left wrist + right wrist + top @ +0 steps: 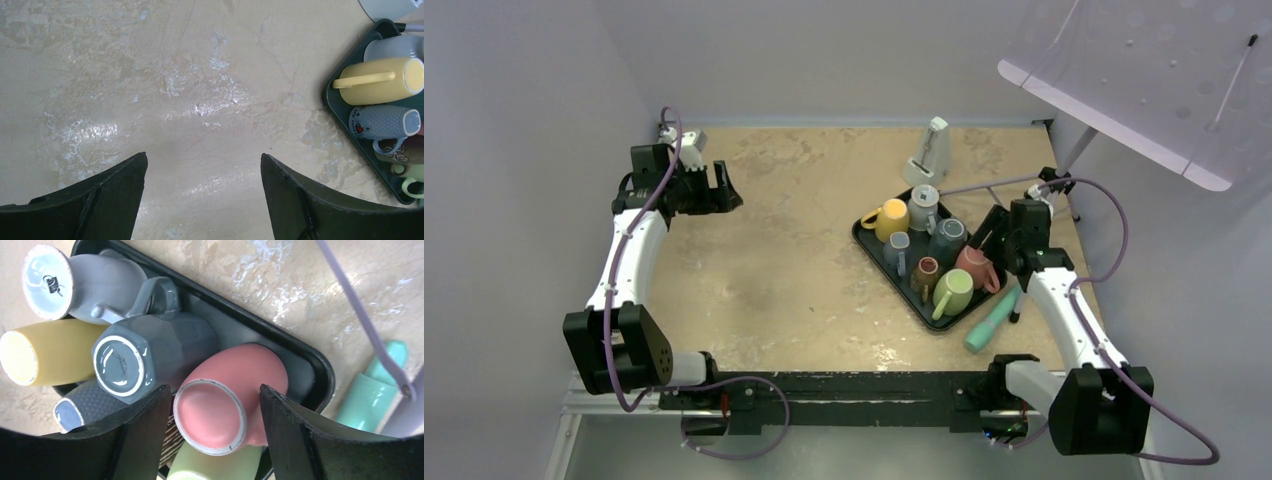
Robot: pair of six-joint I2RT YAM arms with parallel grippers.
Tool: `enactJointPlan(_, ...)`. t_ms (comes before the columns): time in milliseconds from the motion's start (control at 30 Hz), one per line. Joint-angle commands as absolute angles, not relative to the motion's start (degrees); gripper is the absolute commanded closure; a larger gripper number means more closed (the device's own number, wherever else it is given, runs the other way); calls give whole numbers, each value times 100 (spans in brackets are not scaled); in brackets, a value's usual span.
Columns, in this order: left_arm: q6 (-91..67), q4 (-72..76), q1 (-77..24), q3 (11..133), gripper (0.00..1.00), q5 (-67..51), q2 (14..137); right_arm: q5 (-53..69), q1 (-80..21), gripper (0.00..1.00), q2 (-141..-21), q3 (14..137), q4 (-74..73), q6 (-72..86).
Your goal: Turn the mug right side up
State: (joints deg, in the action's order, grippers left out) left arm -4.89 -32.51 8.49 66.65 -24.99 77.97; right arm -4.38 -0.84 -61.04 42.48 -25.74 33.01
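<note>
1. Upside down and slightly tilted: pink mug (pixel 212 412), flat base up, with a worn pale ring round the edge of the base and a smooth, rounded, glossy body
2. Sitting in the black tray (pixel 312 365) near its right-hand corner, crowded among other upturned mugs: dark grey mug (pixel 150 352) just beside it, green mug (pixel 215 467) at its near side, yellow mug (pixel 47 355) further off
3. right claw (pixel 215 388) spread apart, one finger on either side of the pink mug's base, gripping nothing; thin gap visible at one finger, contact at the other hard to judge
4. left claw (pixel 203 155) wide open, holding nothing, above bare table (pixel 200 75), well apart from the tray
</note>
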Motion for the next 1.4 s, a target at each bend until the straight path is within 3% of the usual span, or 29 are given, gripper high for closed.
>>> enactJointPlan(0, -405, -3226, 823, 6816, 14, -2436, 7642, -18, -84, 32, -6128, 4153, -2112, 3654)
enactJointPlan(333, -343, -3217, 824, 6785, 14, -2408, 7657, -311, -82, 22, -6421, 5271, -3361, 2159)
enactJointPlan(600, -331, -3258, 826, 6833, 14, -2399, 7671, -863, -586, 31, -5985, 6031, -4327, 2384)
enactJointPlan(767, -341, -3329, 826, 6821, 14, -2376, 7636, -1460, -2153, 34, -5740, 6004, -5032, 3790)
enactJointPlan(967, -586, -3228, 824, 6663, 15, -2432, 7444, -2147, -3579, 37, -5035, 5077, -4688, 6098)
enactJointPlan(1233, -995, -2919, 826, 6285, 17, -2336, 7048, -3223, -5691, 34, -5970, 5007, -5492, 8278)
enactJointPlan(1367, -1026, -2821, 779, 6149, 17, -2285, 6913, -3348, -6011, 38, -6004, 4479, -5542, 9077)
